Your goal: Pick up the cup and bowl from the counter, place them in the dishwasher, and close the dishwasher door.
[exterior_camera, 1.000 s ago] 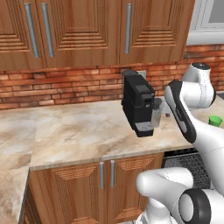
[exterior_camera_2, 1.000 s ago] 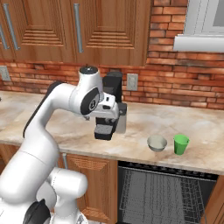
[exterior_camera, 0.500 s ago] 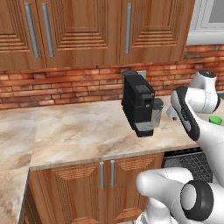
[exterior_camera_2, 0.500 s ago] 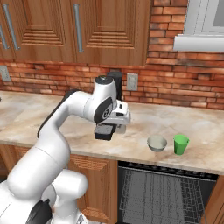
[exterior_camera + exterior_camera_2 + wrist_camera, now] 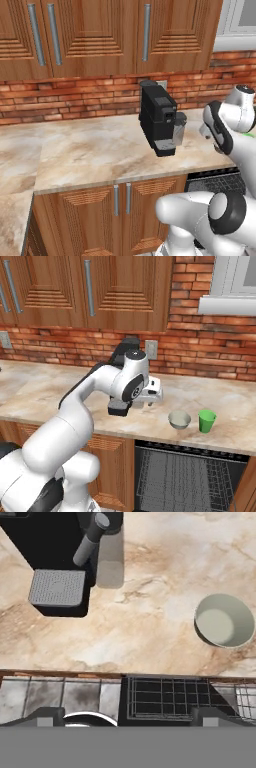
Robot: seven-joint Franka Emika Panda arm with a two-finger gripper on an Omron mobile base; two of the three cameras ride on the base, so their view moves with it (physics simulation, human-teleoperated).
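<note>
I am operating in a rendered home kitchen. Evidence: brown wooden wall cabinets [image 5: 100, 35] with steel handles, a red brick backsplash [image 5: 210, 358], a marbled stone tabletop [image 5: 95, 150], a black coffee machine [image 5: 159, 124] near its back edge, and a dishwasher [image 5: 187, 476] with wire rack below.

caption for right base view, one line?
Arm over counter beside coffee machine; bowl and cup await.

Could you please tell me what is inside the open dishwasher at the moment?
The dishwasher holds a dark wire rack with no dishes on the part that shows. Its lower portion runs out of frame, so that part cannot be checked.
</note>
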